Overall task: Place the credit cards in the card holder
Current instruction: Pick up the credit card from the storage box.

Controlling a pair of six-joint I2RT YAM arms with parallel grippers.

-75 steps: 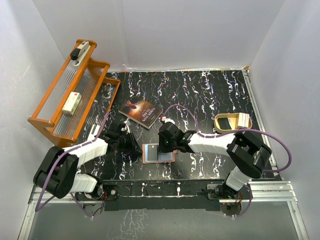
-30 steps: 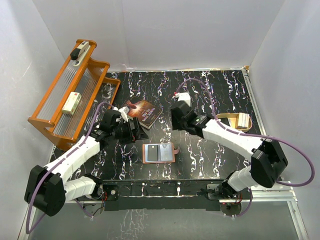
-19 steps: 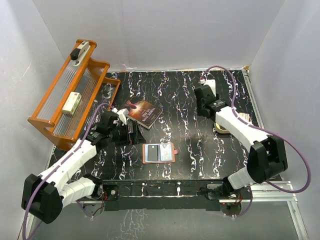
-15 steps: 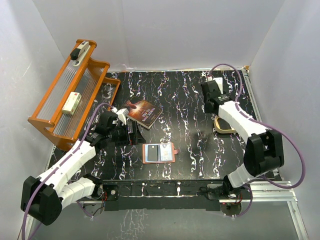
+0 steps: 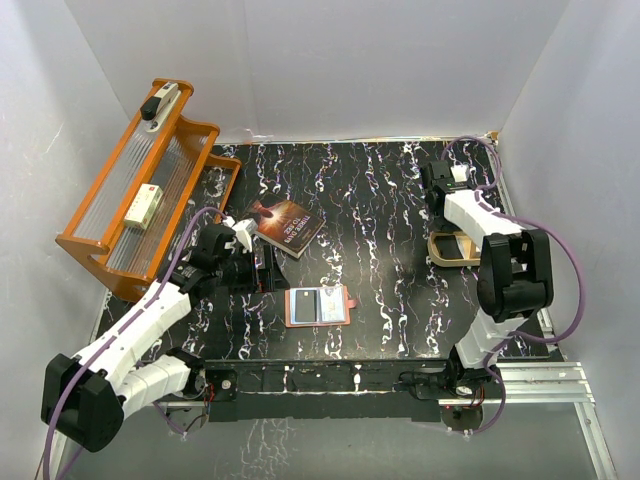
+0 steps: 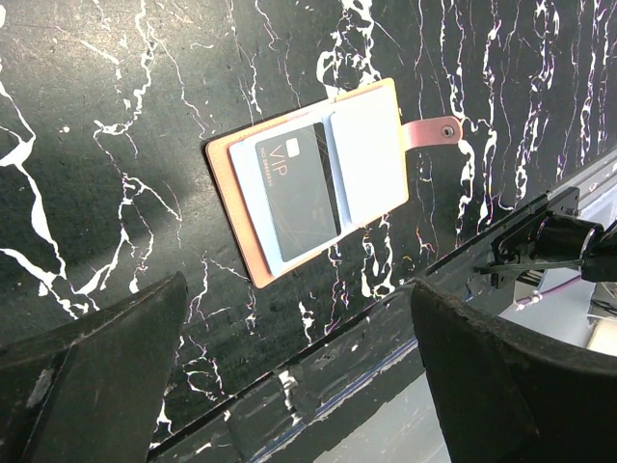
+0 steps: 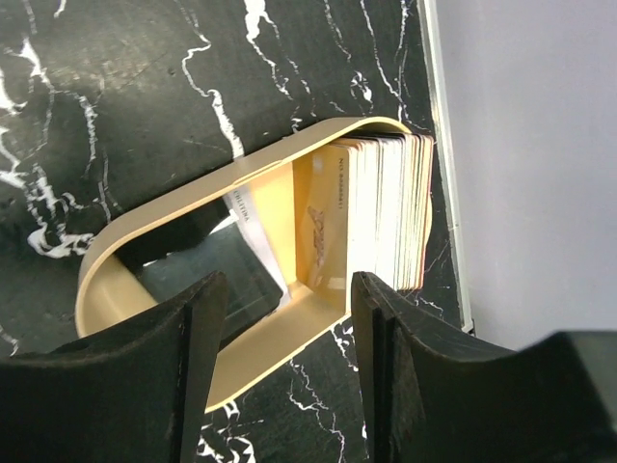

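While both gaped empty, right gripper (image 7: 289, 328) hung over tin (image 7: 145, 241) at table's (image 5: 380, 200) 3 o'clock; cards (image 7: 386, 212) stood on edge inside, looked thin, stiff, slick, top edges seemed the grab point. Left gripper (image 6: 299, 386) hovered over holder (image 6: 424, 132), 6 o'clock, two cards on it.

The card holder (image 5: 288, 310) lay open and flat on the black marbled table (image 5: 380, 220), its snap tab (image 5: 351, 297) pointing right. Two credit cards (image 5: 305, 305) rested on it side by side, the darker on the left and the pale one on the right. The left gripper (image 5: 262, 272) hovered just beyond the holder's upper-left corner, near the lower edge of a dark paperback book (image 5: 285, 225). The right gripper (image 5: 438, 205) hung at the far right, close to a beige-gold tin (image 5: 450, 265) that seemed to hold a stack of cards. Its jaws were too foreshortened to read. An orange rack (image 5: 140, 190) stood at the left with a small white box (image 5: 144, 205) inside.
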